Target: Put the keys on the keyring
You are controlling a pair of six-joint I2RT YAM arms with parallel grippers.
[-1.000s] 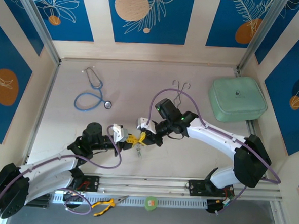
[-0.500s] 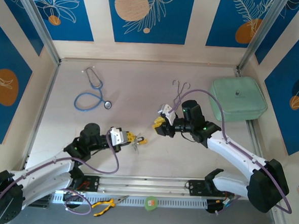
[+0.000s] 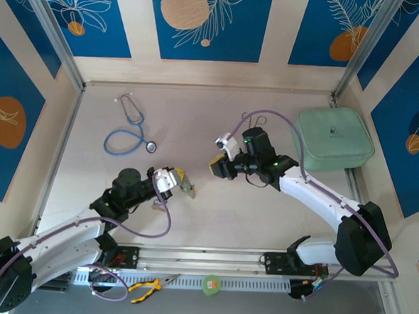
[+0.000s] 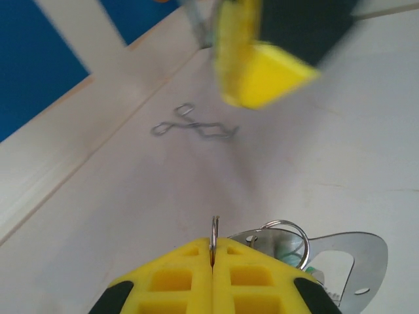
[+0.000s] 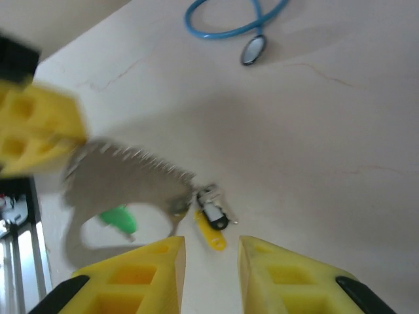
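Observation:
My left gripper [image 4: 213, 254] is shut on a thin split ring [image 4: 213, 230] of the keyring [image 4: 340, 255], whose silvery oval loop hangs to the right of the jaws. From above, the left gripper [image 3: 174, 176] holds the keyring [image 3: 187, 187] well above the table, left of centre. In the right wrist view the keyring [image 5: 124, 180] is blurred, with a green tab [image 5: 118, 219], a yellow tag [image 5: 211, 237] and a black-headed key [image 5: 214, 214] on it. My right gripper [image 5: 209, 261] is open, apart from the keyring, with nothing between its fingers. It hovers up and right of it [image 3: 217, 156].
A blue stethoscope [image 3: 129, 134] lies at the back left. Thin metal forceps [image 3: 252, 127] lie at the back centre, beside a green case [image 3: 333, 138] on the right. Yellow-handled pliers [image 3: 148, 288] rest below the table's front rail.
The right gripper has let go, opened and drawn back up and to the right, away from the left gripper. The left gripper has shifted slightly up-left, keeping the keyring.

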